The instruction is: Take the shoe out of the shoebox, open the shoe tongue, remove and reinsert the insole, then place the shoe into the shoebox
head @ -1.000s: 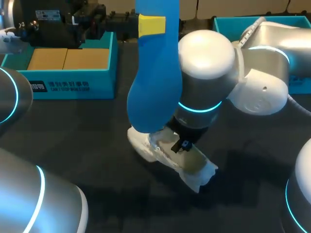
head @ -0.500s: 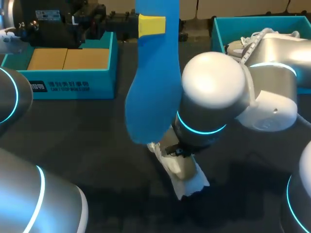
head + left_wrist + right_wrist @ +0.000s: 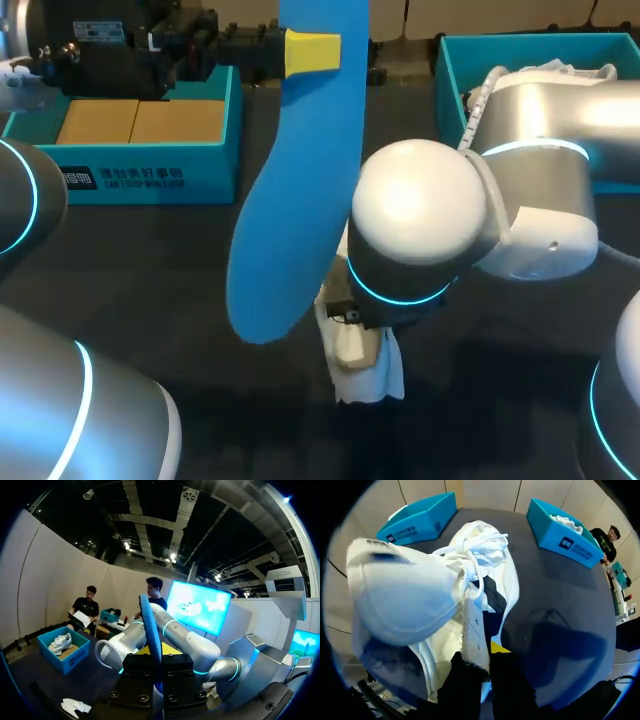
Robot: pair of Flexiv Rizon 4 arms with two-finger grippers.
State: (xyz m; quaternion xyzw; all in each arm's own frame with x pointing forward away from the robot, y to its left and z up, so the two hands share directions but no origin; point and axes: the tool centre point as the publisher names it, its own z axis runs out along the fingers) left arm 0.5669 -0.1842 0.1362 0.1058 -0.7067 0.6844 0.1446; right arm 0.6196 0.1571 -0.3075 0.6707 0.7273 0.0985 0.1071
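near the middle of the table (image 3: 150,300) my right gripper (image 3: 480,661) pinches the white shoe (image 3: 368,380) by its soft collar wall; it looks light and floppy. my left gripper (image 3: 159,669) clamps the thin, bendy blue insole (image 3: 295,200) high above it.
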